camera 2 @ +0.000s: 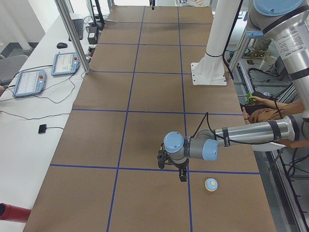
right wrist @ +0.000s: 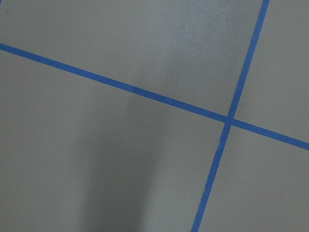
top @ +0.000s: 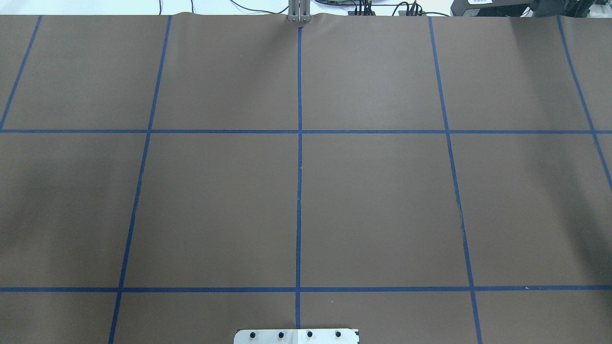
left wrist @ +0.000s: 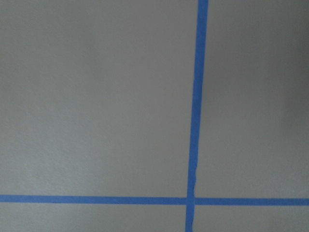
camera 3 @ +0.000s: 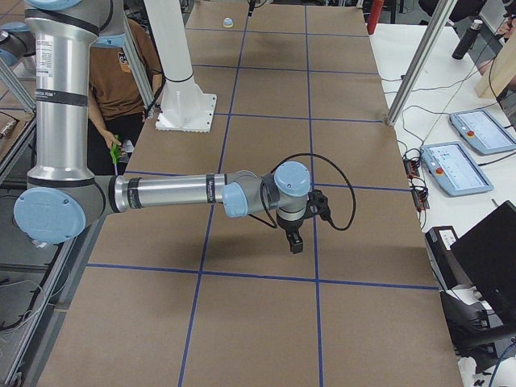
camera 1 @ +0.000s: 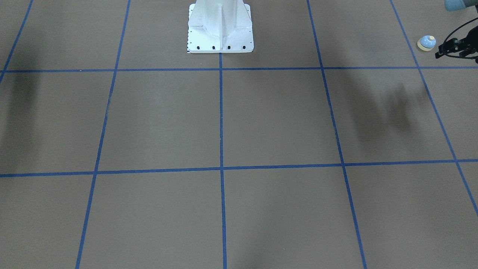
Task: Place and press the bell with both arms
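Note:
The light-blue bell [camera 1: 426,43] with a cream button and base ring stands upright on the brown table at the robot's left end; it also shows in the exterior left view [camera 2: 211,184] and, small and far, in the exterior right view [camera 3: 228,22]. My left gripper [camera 1: 440,51] hangs just beside the bell, apart from it and empty [camera 2: 182,177]; it is open. My right gripper [camera 3: 295,244] points down over the table's other end, far from the bell; it is open. Both wrist views show only paper and blue tape.
The white bolted pedestal [camera 1: 220,30] stands at the robot's edge of the table. Blue tape lines grid the brown paper. A person [camera 3: 121,72] sits behind the robot. Control tablets [camera 2: 29,82] and a red cylinder [camera 2: 12,212] lie on the side bench.

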Controlling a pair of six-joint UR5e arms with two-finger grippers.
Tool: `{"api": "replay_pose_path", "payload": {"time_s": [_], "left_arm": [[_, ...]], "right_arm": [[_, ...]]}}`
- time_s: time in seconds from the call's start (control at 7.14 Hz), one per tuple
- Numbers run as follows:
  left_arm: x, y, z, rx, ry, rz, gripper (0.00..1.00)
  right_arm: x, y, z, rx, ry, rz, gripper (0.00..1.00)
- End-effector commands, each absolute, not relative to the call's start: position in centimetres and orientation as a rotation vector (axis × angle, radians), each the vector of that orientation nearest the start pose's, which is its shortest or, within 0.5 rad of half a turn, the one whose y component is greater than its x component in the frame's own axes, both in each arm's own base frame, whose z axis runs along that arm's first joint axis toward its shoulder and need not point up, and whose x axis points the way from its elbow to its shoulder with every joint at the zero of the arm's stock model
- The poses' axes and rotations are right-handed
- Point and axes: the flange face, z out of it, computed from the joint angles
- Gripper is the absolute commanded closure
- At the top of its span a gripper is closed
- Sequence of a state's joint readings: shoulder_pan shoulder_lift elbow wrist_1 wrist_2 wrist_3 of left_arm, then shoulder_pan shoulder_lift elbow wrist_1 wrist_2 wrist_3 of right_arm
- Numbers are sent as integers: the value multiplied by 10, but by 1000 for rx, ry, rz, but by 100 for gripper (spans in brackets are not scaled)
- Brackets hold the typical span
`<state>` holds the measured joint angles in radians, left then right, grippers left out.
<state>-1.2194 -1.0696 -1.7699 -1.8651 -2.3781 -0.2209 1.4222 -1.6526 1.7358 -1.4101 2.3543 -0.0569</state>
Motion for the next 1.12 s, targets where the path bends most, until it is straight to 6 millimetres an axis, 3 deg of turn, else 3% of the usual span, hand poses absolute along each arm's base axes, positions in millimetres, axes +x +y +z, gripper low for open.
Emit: {"api": "replay_pose_path", "payload": {"time_s": [0.0,0.14,0.56,0.84,0.98], "left_arm": [[23,-215,766,-221,771,154,0],[20,-204,786,-224,774,155,0],[32,-199,795,-270,769,202,0],[65,-221,794,-309,746,203,0],[68,-219,792,-297,754,202,0]], "right_arm": [[-13,-475,597,204,-793,-305,0],[-15,-475,597,202,-792,-306,0],[-20,-475,597,198,-793,-316,0],[-21,-475,596,198,-795,-317,0],[-21,-475,596,198,-795,-320,0]]}}
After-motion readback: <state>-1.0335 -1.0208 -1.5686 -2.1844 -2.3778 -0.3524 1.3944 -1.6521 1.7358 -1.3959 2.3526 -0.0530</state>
